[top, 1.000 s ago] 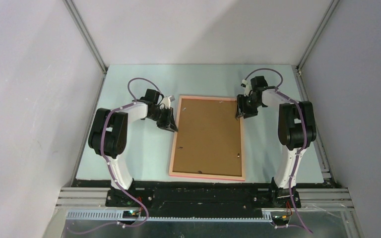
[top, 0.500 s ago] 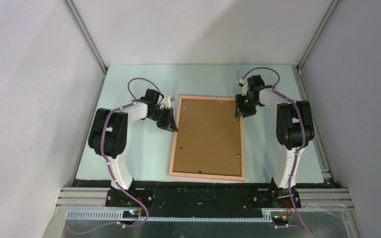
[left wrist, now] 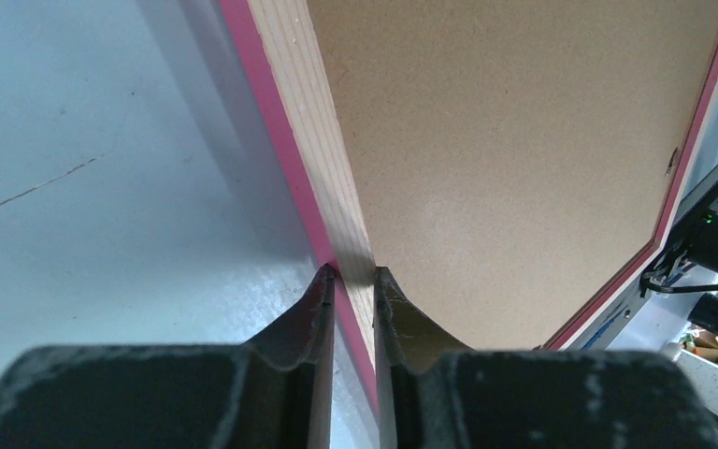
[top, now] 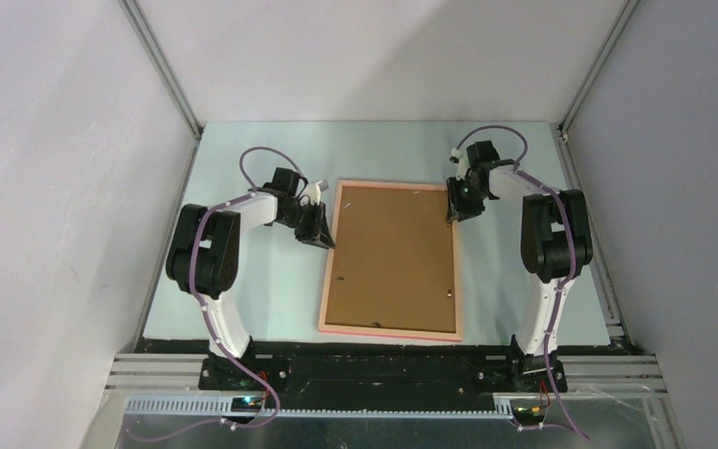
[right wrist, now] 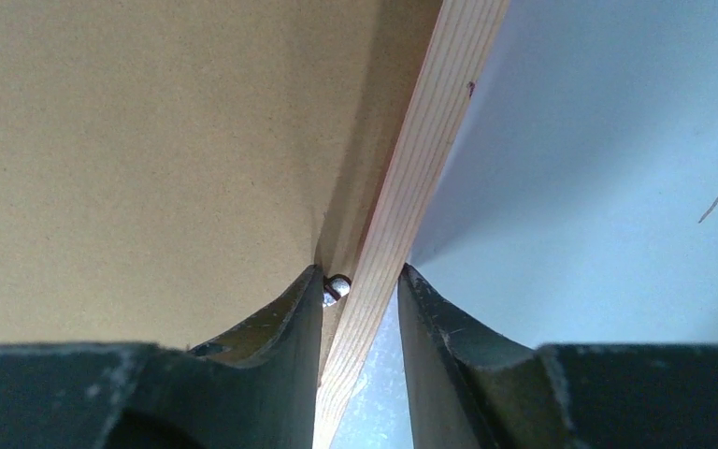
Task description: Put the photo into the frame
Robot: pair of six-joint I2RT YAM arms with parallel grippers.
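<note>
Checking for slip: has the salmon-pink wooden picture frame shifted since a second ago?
No. The salmon-pink picture frame lies where it did, its near edge still just short of the pale table's front edge.

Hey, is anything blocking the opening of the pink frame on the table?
Yes. A plain brown backing board fills the opening of the thin salmon-pink rectangular frame, lying inside its border. It would likely have to come out first.

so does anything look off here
nothing damaged or askew. frame lies back up, board in, left gripper clamped on its left rail, right gripper astride the right one. no photo in view
</note>
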